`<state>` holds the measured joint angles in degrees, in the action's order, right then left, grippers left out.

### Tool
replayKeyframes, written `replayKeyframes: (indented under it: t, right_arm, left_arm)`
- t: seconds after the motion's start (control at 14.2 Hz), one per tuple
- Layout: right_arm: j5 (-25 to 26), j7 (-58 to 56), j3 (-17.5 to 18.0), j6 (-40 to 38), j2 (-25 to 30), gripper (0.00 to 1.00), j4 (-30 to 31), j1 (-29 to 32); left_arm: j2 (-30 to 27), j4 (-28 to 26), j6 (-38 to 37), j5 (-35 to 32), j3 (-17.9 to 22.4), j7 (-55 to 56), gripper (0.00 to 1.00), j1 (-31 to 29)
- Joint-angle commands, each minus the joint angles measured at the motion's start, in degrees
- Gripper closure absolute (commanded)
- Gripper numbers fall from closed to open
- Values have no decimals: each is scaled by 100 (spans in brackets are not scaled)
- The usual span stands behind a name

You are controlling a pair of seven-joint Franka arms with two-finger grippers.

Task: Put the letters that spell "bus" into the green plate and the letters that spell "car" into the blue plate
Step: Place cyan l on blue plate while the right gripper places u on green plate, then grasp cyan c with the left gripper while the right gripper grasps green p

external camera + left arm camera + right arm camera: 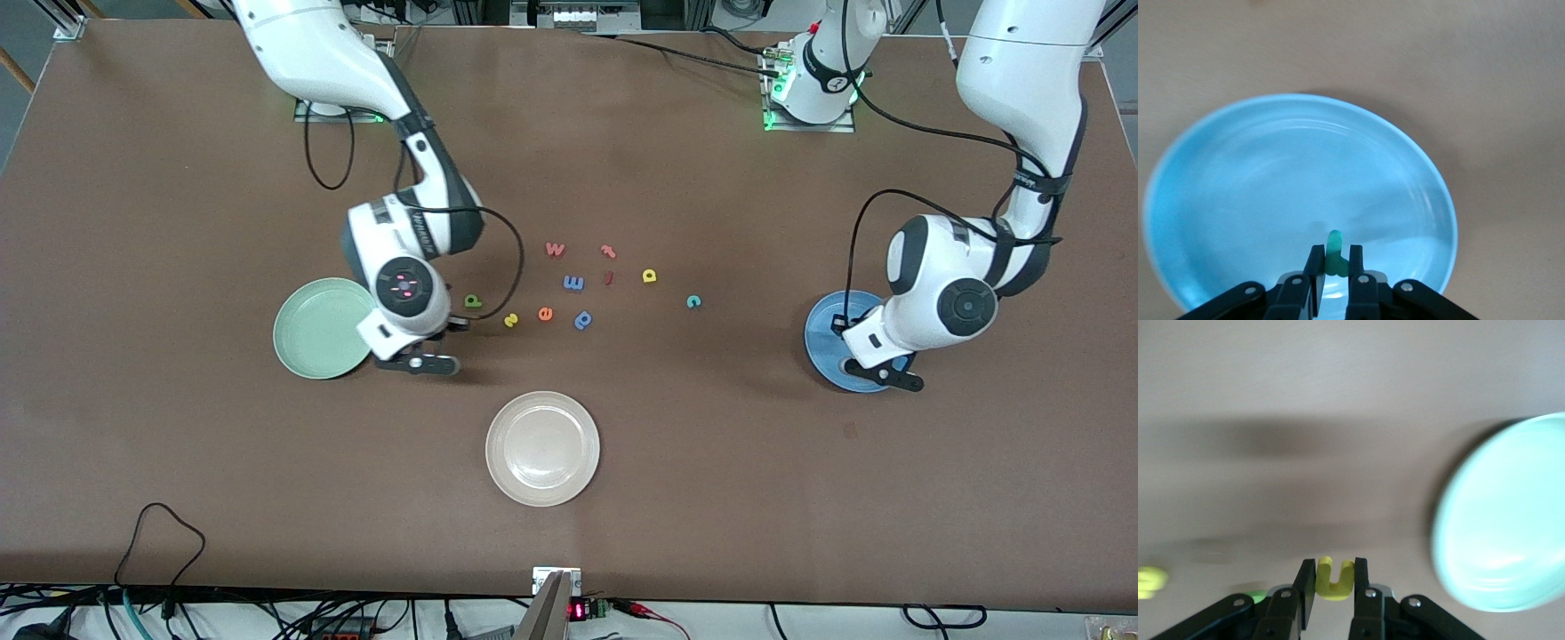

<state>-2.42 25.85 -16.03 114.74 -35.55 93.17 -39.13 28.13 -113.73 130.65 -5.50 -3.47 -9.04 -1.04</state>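
Observation:
My left gripper (1336, 252) is shut on a small teal r (1334, 241) and hangs low over the bright blue plate (1238, 200), which lies at the left arm's end of the table (825, 331). A yellow u (1335, 581) is pinched in my shut right gripper (1333, 565) just above the table, beside the mint-green plate (1505, 527), (316, 329). On the table between the plates lie the dark green b (473, 301), the yellow s (510, 320), the yellow a (649, 276) and the teal c (694, 301).
Other loose letters lie among them: an orange e (545, 313), a blue p (582, 319), a blue m (573, 283), a pink w (555, 249), a pink r-like one (608, 252) and a red one (608, 277). An off-white plate (542, 449) sits nearer the front camera.

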Motion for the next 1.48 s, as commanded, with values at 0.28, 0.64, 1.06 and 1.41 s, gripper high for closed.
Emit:
replayKeyframes:
  t: [0.28, 0.64, 1.06, 1.41]
  right_arm:
    - [250, -1616, -85, 863, 751, 96, 1483, 836]
    - [242, -2224, -76, 2102, 742, 94, 2310, 1241]
    - [136, -1718, -23, 1711, 1128, 0, 2163, 1049]
    - [-829, -1232, -14, 1481, 1103, 19, 1863, -110]
  left_arm:
    - [-432, 114, -163, -65, -715, 883, 0, 166]
    - [-344, 27, -137, -74, -1472, 3695, 0, 761]
    - [-1, -149, 224, -153, -1437, 4674, 27, 1476]
    - [113, -280, 618, -452, -1411, 4674, 36, 1379]
